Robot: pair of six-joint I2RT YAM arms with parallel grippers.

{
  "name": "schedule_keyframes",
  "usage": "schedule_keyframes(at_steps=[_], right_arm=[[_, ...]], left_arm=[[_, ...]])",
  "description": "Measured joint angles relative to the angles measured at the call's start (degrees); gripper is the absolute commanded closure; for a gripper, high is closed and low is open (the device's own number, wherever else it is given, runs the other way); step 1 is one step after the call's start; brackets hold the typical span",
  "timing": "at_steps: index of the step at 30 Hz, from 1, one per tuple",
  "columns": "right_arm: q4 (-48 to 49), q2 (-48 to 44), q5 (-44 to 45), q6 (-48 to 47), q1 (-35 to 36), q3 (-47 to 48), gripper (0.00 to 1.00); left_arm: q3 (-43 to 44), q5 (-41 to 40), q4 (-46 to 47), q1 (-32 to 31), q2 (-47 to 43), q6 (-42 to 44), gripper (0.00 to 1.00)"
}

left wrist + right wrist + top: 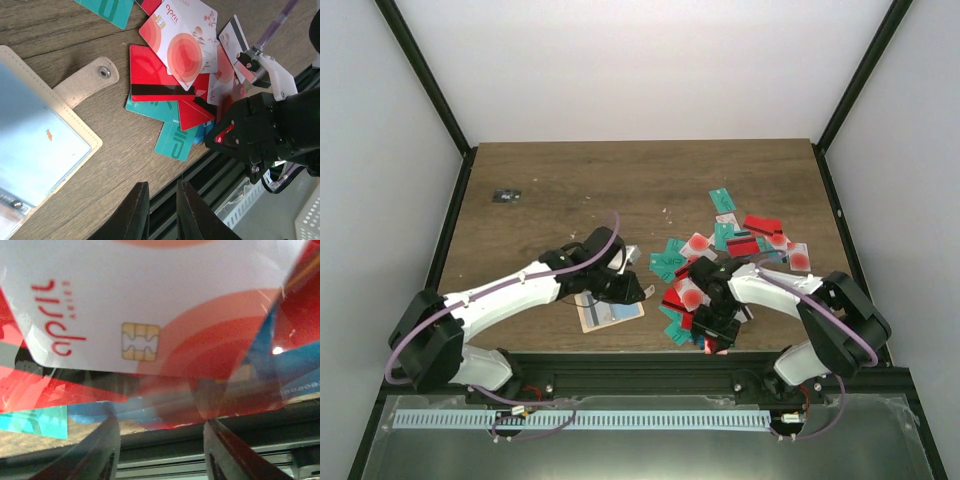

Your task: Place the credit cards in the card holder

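The credit cards (pixel 732 250) lie in a loose heap of red, teal and white right of centre, reaching the table's front edge. The card holder (pixel 610 314) lies open and flat, beige-rimmed with a pale blue inside (pixel 45 135) and its snap tab (pixel 87 80) stretched out. My left gripper (pixel 642 292) hovers just right of the holder; its fingers (pixel 141 200) leave a narrow empty gap. My right gripper (pixel 713 338) sits low at the heap's near edge, jaws half apart around a blurred red card edge (pixel 165 412). A white card with a red circle (pixel 150 305) fills that view.
A tiny dark flat object (pixel 506 195) lies at the far left of the table. A black rail (pixel 640 375) runs along the front edge, with a white perforated strip (pixel 580 420) below it. Black frame posts (pixel 450 210) line the sides.
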Motion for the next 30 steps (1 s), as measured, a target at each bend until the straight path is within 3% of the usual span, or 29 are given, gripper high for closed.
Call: schedule_keyframes(at_steps=[5,9,11,19,23,30], right_arm=[[-0.22,0.50,1.90,-0.76,0.00,1.73,0.68],[0.15,0.55,3.63,-1.77,0.00,2.58,0.67],[0.15,0.52,4.04,-2.58,0.00,2.82,0.59],[-1.40,-3.10,9.20,-9.01,-0.13,8.98,0.01],[-4.13,-6.64,12.33,-8.72,-0.22,8.96,0.00],[-4.15,-10.97,12.98,-3.82,-4.26,0.98,0.00]], left_arm=[[-1.01,-0.76,-0.13,0.00,-1.42,-0.37,0.82],[-1.40,-1.01,-0.09,0.00,-1.66,-1.07,0.82],[-1.44,-1.01,0.00,0.00,-1.66,-1.36,0.82],[-1.11,-0.76,1.18,-0.44,-1.14,-1.88,0.82],[0.15,-0.55,1.92,-2.14,0.98,-1.99,0.82],[3.08,-0.37,2.73,-4.98,4.72,-2.01,0.82]])
